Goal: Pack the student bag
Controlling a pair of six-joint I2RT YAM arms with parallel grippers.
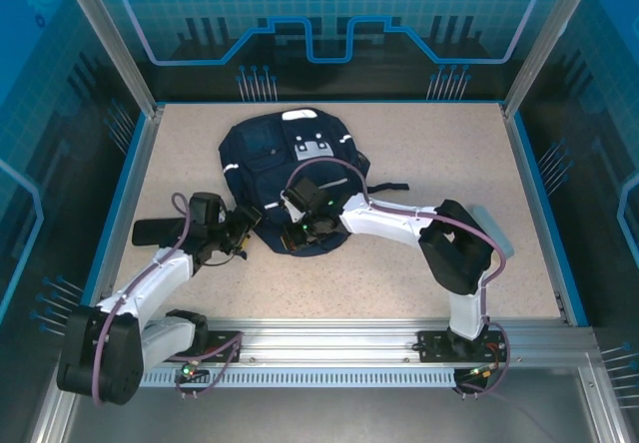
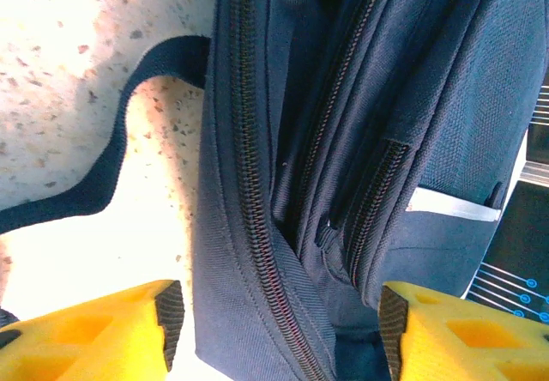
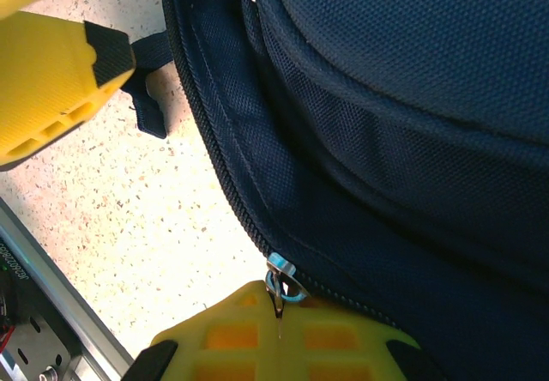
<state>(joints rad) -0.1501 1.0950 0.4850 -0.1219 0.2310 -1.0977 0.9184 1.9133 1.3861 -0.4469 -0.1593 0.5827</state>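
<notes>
The student bag [image 1: 285, 159] is a navy-blue backpack lying flat at the middle back of the table. My left gripper [image 1: 250, 225] is open at its near left edge; in the left wrist view the yellow fingers [image 2: 279, 312] straddle the bag's [image 2: 343, 141] zippered side seam without pinching it. My right gripper [image 1: 303, 229] is at the bag's near edge. In the right wrist view its jaws [image 3: 280, 308] are shut on the metal zipper pull [image 3: 283, 280] of the bag [image 3: 386, 141]. A black strap [image 2: 103, 166] trails over the table.
A flat dark object [image 1: 152, 231] lies on the table left of my left arm. A pale grey-blue item [image 1: 494, 228] sits behind my right arm. The metal rail [image 1: 329, 343] runs along the near edge. A left finger [image 3: 51, 81] is close by in the right wrist view.
</notes>
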